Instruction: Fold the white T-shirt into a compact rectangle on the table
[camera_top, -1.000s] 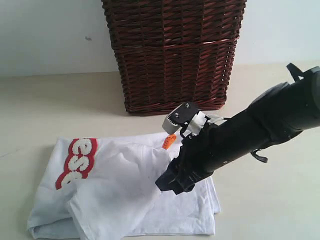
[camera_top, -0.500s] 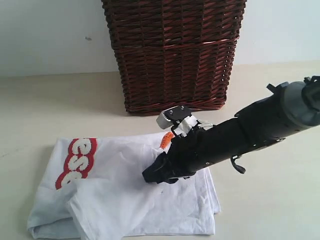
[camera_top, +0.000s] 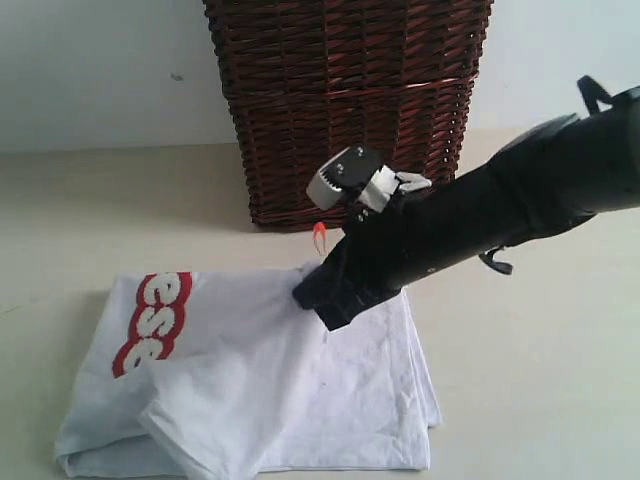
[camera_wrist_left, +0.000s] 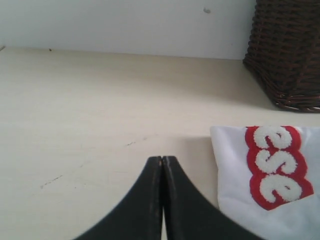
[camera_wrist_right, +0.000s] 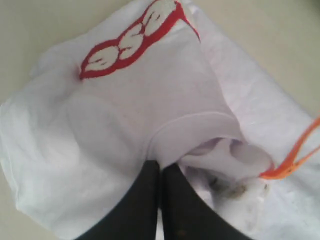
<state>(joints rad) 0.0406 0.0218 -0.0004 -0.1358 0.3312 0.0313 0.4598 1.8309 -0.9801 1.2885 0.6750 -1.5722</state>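
Observation:
The white T-shirt (camera_top: 250, 380) lies crumpled on the table (camera_top: 540, 400), its red-outlined letters (camera_top: 160, 325) at the left end. My right gripper (camera_top: 312, 297) is shut on a fold of the shirt near its far edge, holding that fold off the table. The orange tag (camera_top: 319, 237) sticks up just above it. In the right wrist view the gripper (camera_wrist_right: 161, 167) pinches a hem of the shirt (camera_wrist_right: 125, 110), with the tag (camera_wrist_right: 292, 160) beside it. My left gripper (camera_wrist_left: 162, 159) is shut on nothing, over bare table beside the shirt (camera_wrist_left: 235, 170) and its letters (camera_wrist_left: 277, 167).
A tall dark brown wicker basket (camera_top: 350, 100) stands on the table just behind the shirt, close to the right arm; it also shows as a basket (camera_wrist_left: 290, 50) in the left wrist view. A pale wall runs behind it.
My right gripper closed on the shirt, then rose toward the basket with fabric in it. The far edge and orange tag came up with it.

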